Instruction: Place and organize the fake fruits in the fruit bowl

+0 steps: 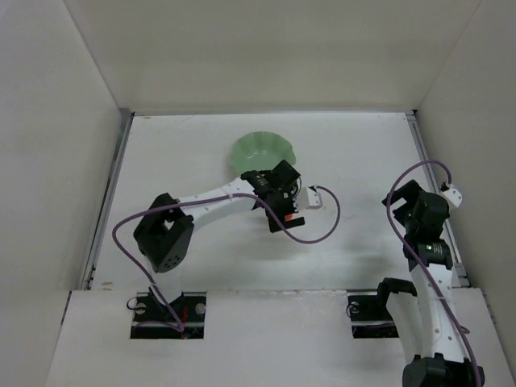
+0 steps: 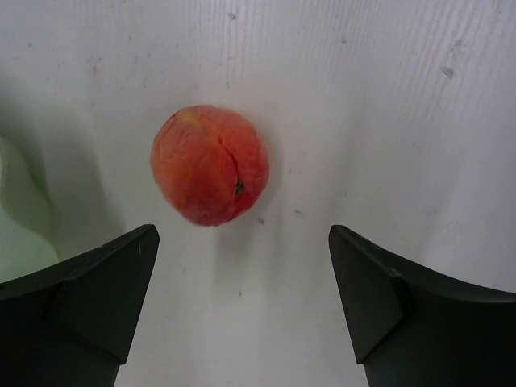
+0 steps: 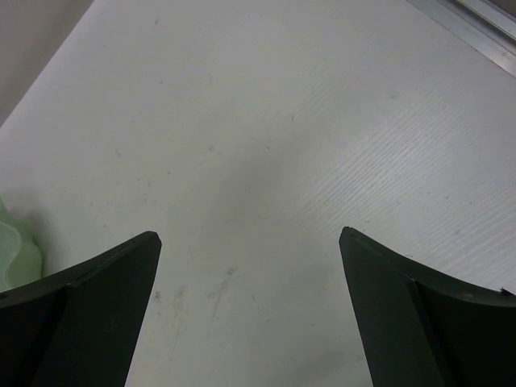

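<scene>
The fake fruit [image 2: 210,165], round with no clear long axis, is laid on the surface [image 2: 387,97] near the fruit bowl [image 2: 16,234], its crease turned rightward in the left wrist view. It is left untouched ahead of the spread left hand [image 2: 242,234]. The right hand [image 3: 250,238] is likewise held spread.

The left pincer [image 1: 280,201] hangs just beside the green bowl [image 1: 256,149], at its near rim.

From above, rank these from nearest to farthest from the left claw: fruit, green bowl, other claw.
1. Fruit, just ahead of the left gripper.
2. Green bowl, right behind it, toward the back wall.
3. Right gripper, far off to the right side.
</scene>
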